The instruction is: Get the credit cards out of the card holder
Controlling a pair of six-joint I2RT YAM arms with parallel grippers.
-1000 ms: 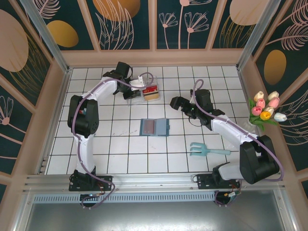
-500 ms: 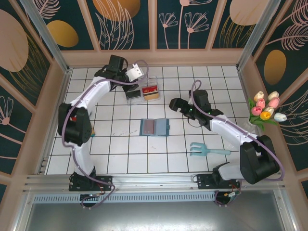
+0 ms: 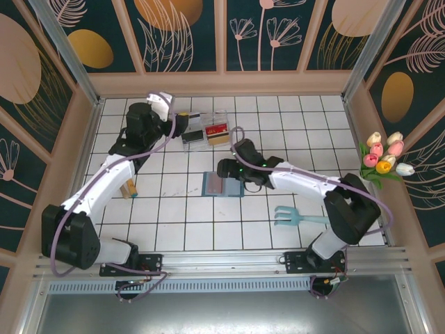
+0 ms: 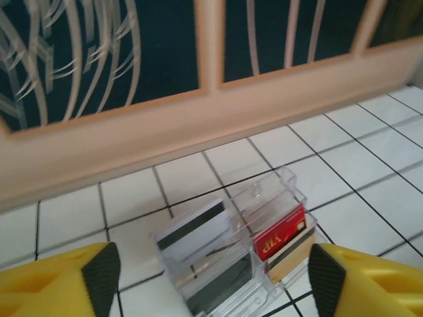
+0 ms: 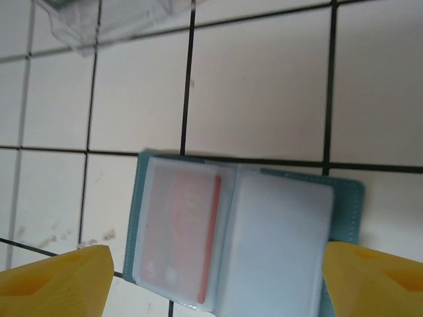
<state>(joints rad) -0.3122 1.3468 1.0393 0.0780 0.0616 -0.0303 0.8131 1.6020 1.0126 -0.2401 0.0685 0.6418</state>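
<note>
Nearest the arm bases, a light teal fork-shaped toy (image 3: pixel 295 217) lies on the tiled counter (image 3: pixel 174 223), to the near right of the card holder (image 3: pixel 224 184) and well apart from it.

The card holder lies open and flat. The right end effector (image 3: pixel 226 169) hangs over its far edge. The right wrist view shows this end effector (image 5: pixel 213 274) with its jaws spread wide, one yellow finger on each side of the card holder (image 5: pixel 244 238) and nothing gripped. There is no contact. This view shows the clear sleeves: a reddish card (image 5: pixel 182 238) in one pocket, the other pocket pale.

Beyond the holder stands a clear tray (image 3: pixel 205 132). The left end effector (image 3: pixel 179 125) sits at the tray's left end. In its wrist view the end effector (image 4: pixel 213 277) is wide open and empty. That view separates the contents of the tray (image 4: pixel 291 191): a striped white-grey card (image 4: pixel 192 228), a dark card (image 4: pixel 218 287), a red card (image 4: pixel 281 236) and a brownish-gold card (image 4: pixel 291 254).
</note>
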